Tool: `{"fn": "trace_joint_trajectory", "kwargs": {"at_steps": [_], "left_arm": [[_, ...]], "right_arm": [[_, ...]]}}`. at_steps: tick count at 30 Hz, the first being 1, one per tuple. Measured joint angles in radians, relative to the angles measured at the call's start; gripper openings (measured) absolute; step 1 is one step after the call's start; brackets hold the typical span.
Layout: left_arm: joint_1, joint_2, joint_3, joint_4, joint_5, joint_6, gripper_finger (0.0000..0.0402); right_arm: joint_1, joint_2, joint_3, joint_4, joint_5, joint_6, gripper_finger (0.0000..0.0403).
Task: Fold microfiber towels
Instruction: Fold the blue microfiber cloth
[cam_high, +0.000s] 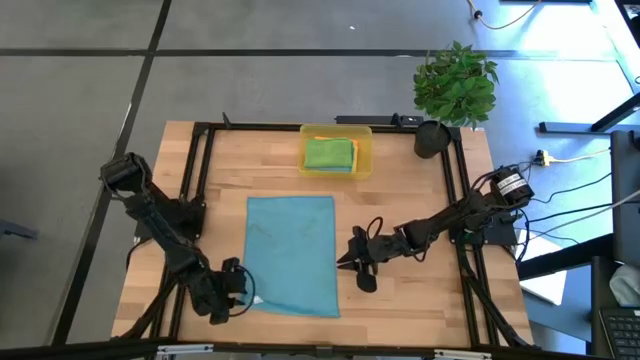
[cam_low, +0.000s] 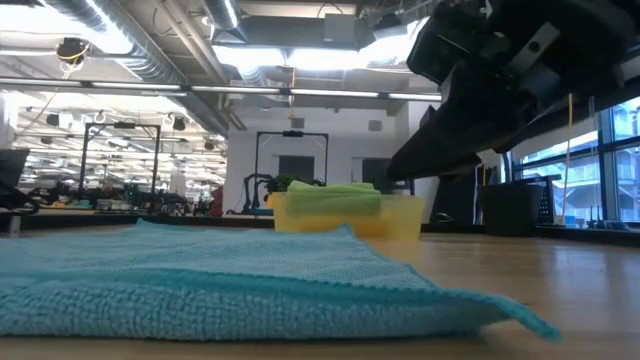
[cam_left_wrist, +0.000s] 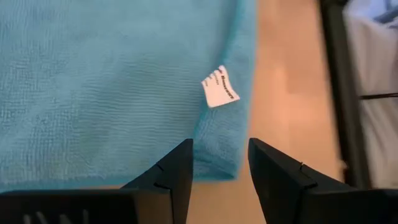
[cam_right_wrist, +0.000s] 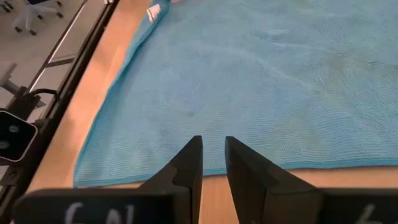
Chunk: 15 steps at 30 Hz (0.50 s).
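Note:
A teal-blue microfiber towel (cam_high: 292, 255) lies spread flat on the wooden table, also seen in the low view (cam_low: 200, 285). Its white label (cam_left_wrist: 220, 87) sits near the near-left corner. My left gripper (cam_high: 245, 288) stands open over that corner (cam_left_wrist: 217, 158), one finger on either side of the towel's edge. My right gripper (cam_high: 352, 268) hovers just off the towel's right edge (cam_right_wrist: 261, 165), open by a narrow gap (cam_right_wrist: 213, 162), with nothing between the fingers. A green towel (cam_high: 328, 153) lies folded on an orange one in the yellow tray (cam_high: 365, 150).
The yellow tray stands at the table's far side, behind the spread towel (cam_low: 400, 215). A potted plant (cam_high: 455, 85) stands at the far right corner. Black frame rails (cam_high: 200, 170) run along the table's left and right sides. Bare wood shows to the right of the towel (cam_high: 400, 200).

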Motion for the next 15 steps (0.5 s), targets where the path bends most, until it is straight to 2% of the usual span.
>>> {"fn": "trace_joint_trajectory", "kwargs": {"at_steps": [2,5,9,12,15], "left_arm": [[-0.027,-0.033,0.0,-0.013,-0.031,-0.005,0.0144],[-0.078,-0.106,-0.021,-0.033,-0.14,-0.024,0.0144],[-0.125,-0.176,-0.123,-0.016,-0.225,-0.171,0.0144],[-0.134,-0.18,-0.221,0.129,-0.229,-0.267,0.0144],[-0.134,-0.17,-0.305,0.339,-0.23,-0.279,0.0144]], "right_arm": [[0.0,0.0,0.0,0.0,0.0,-0.002,0.0071],[0.0,0.0,0.0,0.001,0.0,-0.019,0.0071],[0.0,0.0,0.0,0.0,0.0,-0.021,0.0071],[0.0,0.0,0.0,0.0,0.0,-0.023,0.0071],[0.0,0.0,0.0,0.0,0.004,-0.023,0.0071]]}}
